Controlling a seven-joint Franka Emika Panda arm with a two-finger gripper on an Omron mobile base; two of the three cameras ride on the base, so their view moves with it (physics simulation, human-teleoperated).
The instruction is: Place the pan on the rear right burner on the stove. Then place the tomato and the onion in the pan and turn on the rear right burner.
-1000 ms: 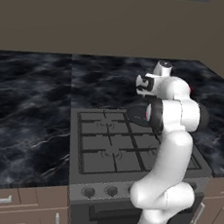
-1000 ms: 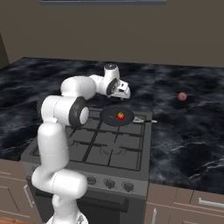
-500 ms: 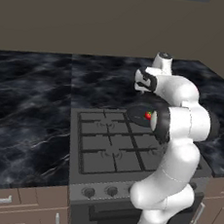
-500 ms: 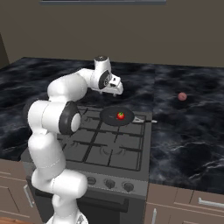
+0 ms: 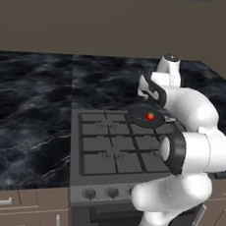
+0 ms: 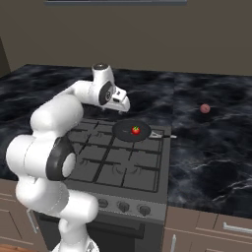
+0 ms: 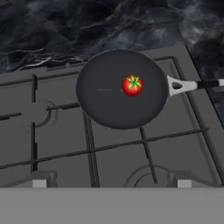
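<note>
Above the back of the stove, my gripper has risen and pulled back toward the front over the last second, up off the pan. My fingers are spread wide and hold nothing.

That means the drop is done: 1 of the 2 items is in. The pan sits on the rear right burner, handle pointing right toward the counter, and the tomato rests inside it, a bit right of centre in the hand view.

In the hand view, going left to right: rear left grate, then the pan with the tomato, then the silvery handle reaching over the stove's right edge. All of this lies well below and ahead of my fingertips, not touching them.

The onion lies on the counter well apart to the right of the stove, far from my fingers. I judge the onion pick is next, then the knob for the rear right burner; the knobs along the front look untouched.
</note>
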